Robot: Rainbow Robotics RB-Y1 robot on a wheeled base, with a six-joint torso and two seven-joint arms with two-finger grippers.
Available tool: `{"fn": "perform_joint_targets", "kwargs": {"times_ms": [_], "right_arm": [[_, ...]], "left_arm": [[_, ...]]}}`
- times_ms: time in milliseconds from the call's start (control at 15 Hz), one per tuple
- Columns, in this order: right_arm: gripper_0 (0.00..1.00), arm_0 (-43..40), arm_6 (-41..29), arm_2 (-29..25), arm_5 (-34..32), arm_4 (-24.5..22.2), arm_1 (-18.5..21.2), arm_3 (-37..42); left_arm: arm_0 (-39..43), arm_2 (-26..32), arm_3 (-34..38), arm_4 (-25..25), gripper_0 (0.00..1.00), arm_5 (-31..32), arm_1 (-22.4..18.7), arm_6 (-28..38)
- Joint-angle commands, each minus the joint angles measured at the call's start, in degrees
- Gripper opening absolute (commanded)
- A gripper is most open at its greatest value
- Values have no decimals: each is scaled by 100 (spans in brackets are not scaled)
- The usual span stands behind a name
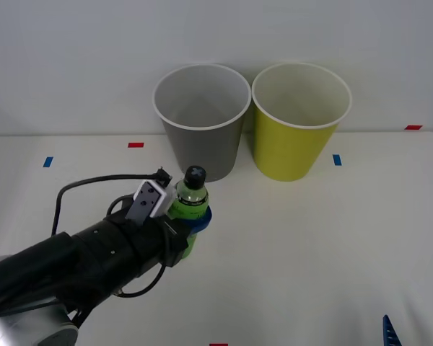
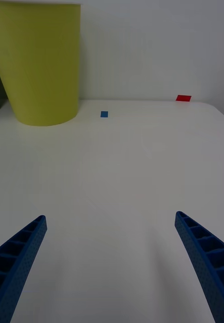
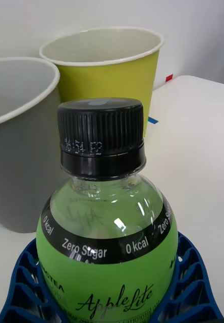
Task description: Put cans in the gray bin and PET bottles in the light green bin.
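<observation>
The PET bottle, clear with a bright green label and a black cap, is held upright in the air in front of the gray bin. My left gripper is shut on its body, and its blue ribbed fingers wrap both sides of the label. The arm hides the bottle's base. The light green bin stands right of the gray bin, both upright and with nothing seen inside. In the left wrist view the gray bin and light green bin rise behind the cap. My right gripper hovers open over bare table, with the light green bin ahead.
Small red and blue tape marks dot the white table. A pale wall stands close behind the bins. Open table surface lies to the right of the bottle and before the light green bin. My right fingertips sit at the front right.
</observation>
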State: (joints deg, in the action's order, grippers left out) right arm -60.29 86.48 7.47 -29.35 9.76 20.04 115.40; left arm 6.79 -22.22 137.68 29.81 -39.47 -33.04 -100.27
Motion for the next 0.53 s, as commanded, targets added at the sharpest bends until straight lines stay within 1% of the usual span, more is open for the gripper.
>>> {"fn": "perform_joint_targets", "kwargs": {"times_ms": [67,200,267,400,533], "right_arm": [[88,0,0,0,0,0,0,0],[88,0,0,0,0,0,0,0],[88,0,0,0,0,0,0,0],[88,0,0,0,0,0,0,0],[88,0,0,0,0,0,0,0]], "left_arm": [[-354,728,857,16,0,-1379,307,227],[-661,939,909,87,0,-1757,394,377],[-916,1071,918,139,0,-2029,474,746],[-1409,1212,1085,157,0,-2689,535,1141],[-1971,1396,1232,183,0,-3497,649,1502]]}}
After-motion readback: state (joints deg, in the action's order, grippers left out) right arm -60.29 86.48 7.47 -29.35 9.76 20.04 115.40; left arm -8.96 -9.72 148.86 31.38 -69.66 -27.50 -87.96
